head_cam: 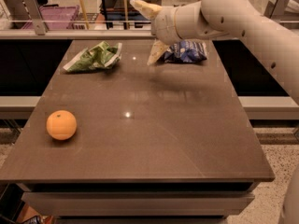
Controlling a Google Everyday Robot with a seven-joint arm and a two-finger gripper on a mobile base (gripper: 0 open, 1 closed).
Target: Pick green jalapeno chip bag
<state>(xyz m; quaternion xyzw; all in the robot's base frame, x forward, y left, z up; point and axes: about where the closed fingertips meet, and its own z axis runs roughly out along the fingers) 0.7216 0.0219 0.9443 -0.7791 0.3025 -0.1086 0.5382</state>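
Note:
The green jalapeno chip bag lies crumpled at the far left of the brown table. My gripper hangs above the table's far middle, to the right of the bag and apart from it. Its two pale fingers are spread wide, one pointing up-left and one pointing down. Nothing is between them. The white arm reaches in from the right.
A dark blue chip bag lies just right of the gripper at the far edge. An orange sits near the left edge. A rail and a purple crate stand beyond the table.

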